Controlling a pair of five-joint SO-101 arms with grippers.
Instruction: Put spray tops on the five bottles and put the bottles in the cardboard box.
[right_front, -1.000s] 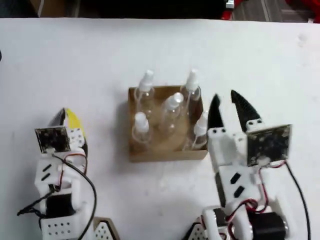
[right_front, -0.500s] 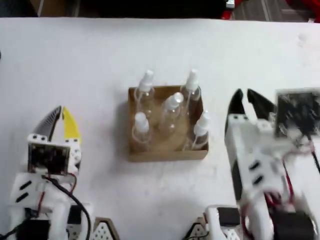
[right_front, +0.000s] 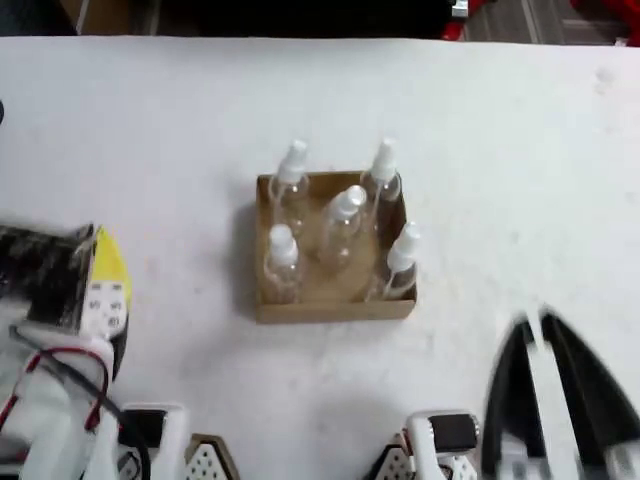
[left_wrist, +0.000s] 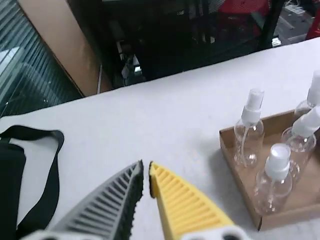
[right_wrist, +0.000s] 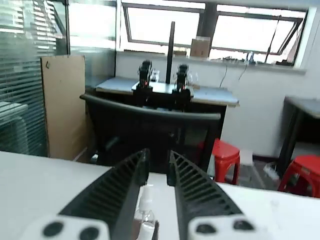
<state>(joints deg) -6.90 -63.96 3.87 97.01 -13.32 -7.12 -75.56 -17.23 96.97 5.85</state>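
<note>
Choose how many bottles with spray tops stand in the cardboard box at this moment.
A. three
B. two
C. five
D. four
C: the high view shows five bottles, each with a white spray top, standing upright inside the cardboard box.

High camera: fixed overhead, looking down on table (right_front: 150, 120), cardboard box (right_front: 335, 308) mid-frame. Left wrist camera: low, close, facing across table past left gripper (left_wrist: 146, 172) to same box. Right wrist camera: facing level past right gripper (right_wrist: 157, 154) into room, toward windows (right_wrist: 150, 25).
</note>
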